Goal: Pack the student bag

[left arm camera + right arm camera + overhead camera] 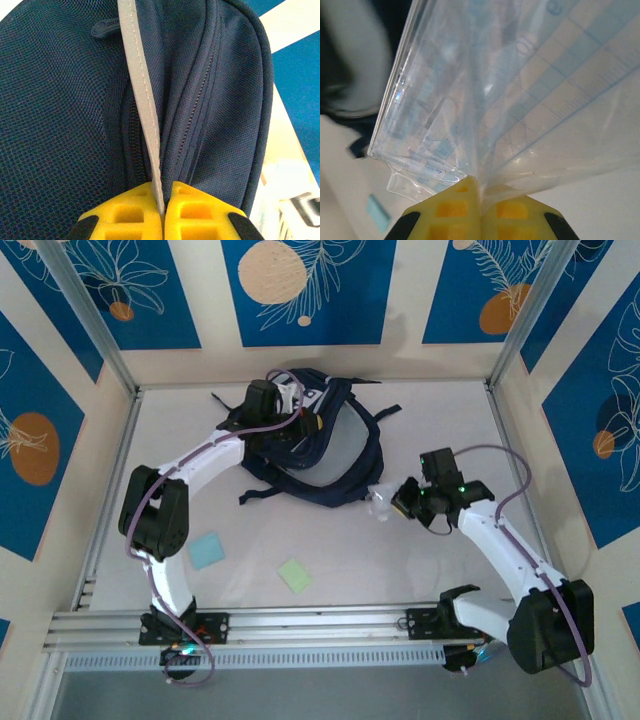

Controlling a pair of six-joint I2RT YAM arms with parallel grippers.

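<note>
The student bag (335,465), navy blue with its mouth pulled open, lies at the back middle of the table. My left gripper (288,420) sits at the bag's top edge. In the left wrist view this gripper (163,200) is shut on a light grey strip (142,85) of the bag, next to a zip and navy mesh (50,125). My right gripper (402,502) hovers to the right of the bag, shut on a clear plastic packet (381,502). Seen from the right wrist, the packet (520,90) holds see-through rulers with blue markings and fans out from the gripper (480,192).
A light blue note pad (207,550) and a light green one (295,575) lie on the table in front of the bag. The blue pad (378,213) also shows in the right wrist view. An aluminium rail (320,625) runs along the near edge, and walls close in the other three sides.
</note>
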